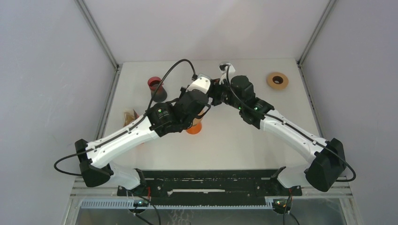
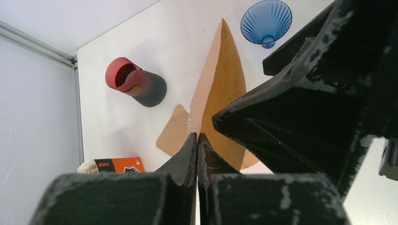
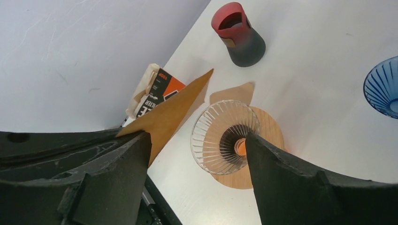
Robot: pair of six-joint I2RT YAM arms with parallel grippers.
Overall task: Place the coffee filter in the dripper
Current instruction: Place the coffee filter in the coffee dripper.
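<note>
- One pack (image 3: 152, 93) lies at the left edge of the worktop (image 1: 225, 140).
- One red-and-black cup (image 1: 156, 89) stands beyond it, apart.
- The left tool (image 2: 197, 140), pressed together, pinches one brown filter (image 2: 220, 84), held in the air beside the clear dripper, not in it.
- Two drippers: a clear one (image 3: 225, 136) on a wooden disc, seen between the spread fingers of the right tool (image 3: 198, 140), and a blue one (image 3: 382, 93) well apart.
- One tape roll (image 1: 277, 80) sits near the far right corner, with bare worktop in front.
</note>
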